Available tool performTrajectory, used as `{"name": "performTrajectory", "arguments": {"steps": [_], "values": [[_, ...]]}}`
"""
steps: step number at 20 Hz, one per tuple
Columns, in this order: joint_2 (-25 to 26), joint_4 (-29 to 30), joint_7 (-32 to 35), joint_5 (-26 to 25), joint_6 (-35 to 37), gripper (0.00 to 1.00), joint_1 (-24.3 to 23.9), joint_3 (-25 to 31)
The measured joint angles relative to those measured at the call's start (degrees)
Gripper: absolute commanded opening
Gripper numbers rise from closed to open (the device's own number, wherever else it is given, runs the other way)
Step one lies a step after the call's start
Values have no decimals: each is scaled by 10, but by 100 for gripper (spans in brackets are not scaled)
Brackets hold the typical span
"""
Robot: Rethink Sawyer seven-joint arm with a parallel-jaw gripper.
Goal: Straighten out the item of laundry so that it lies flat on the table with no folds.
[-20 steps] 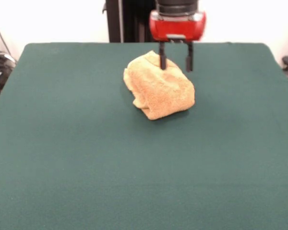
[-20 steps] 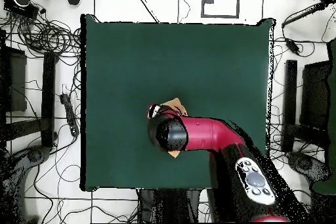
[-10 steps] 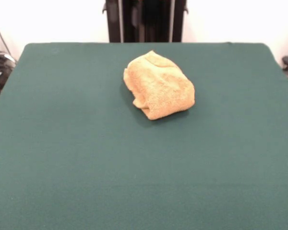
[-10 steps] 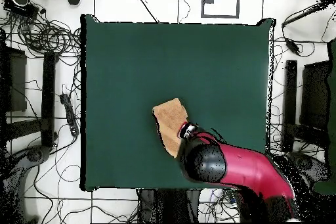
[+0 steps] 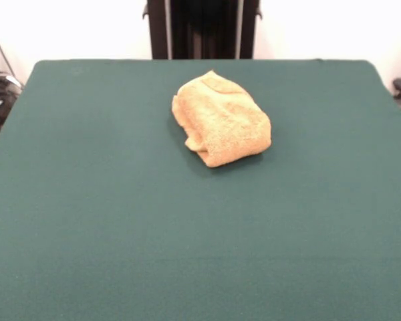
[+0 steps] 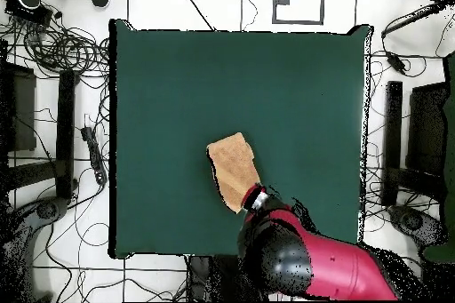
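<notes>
The item of laundry is a golden-orange terry towel lying bunched and folded over itself into a thick lump on the far middle of the dark green table. No arm shows in the front view. Seen from overhead, the towel lies a little below the centre of the table. The red arm rises over the table's bottom edge, and the gripper hangs by the towel's lower right corner, seen from above. It does not touch the cloth.
Green table surface stretches widely on all sides of the towel. Cables and dark equipment lie on the floor around the table. A black pedestal column stands behind the far edge.
The arm has drawn back from over the towel toward the base side of the table and left the front view. The towel keeps the same folded shape and place.
</notes>
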Motion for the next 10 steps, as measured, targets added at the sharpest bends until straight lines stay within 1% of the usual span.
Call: {"name": "performTrajectory", "arguments": {"steps": [2, 10], "values": [[-5, 10, 0, 6, -1, 100, 0, 18], [-14, 21, 0, 7, -4, 100, 10, 56]]}}
